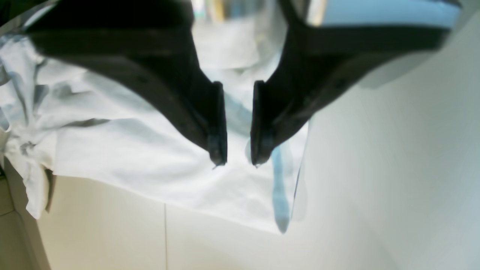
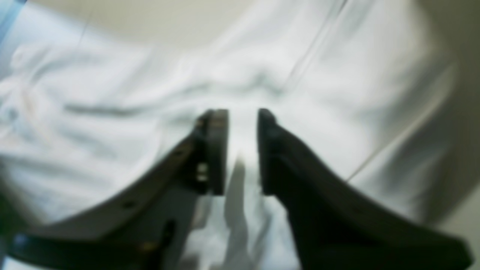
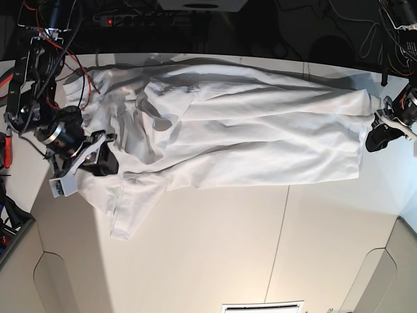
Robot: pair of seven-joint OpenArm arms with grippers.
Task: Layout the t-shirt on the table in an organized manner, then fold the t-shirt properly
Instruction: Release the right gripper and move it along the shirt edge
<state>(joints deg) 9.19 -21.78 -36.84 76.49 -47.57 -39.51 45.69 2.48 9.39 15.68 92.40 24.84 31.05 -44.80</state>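
Off-white matte table (image 3: 215, 254) carries my wrinkled white cotton t-shirt (image 3: 260, 140), stretched sideways, I'd guess to flatten it. Left hand (image 1: 239, 150) sits at its hem, right hand (image 2: 242, 150) by the sleeve, both narrowly parted, gripping nothing.

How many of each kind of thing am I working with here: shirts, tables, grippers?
t-shirt: 1, white, stretched across the table
table: 1, off-white
grippers: 2, left gripper at one end of the shirt, right gripper at the other; both sets of fingers stand apart
Total: 4
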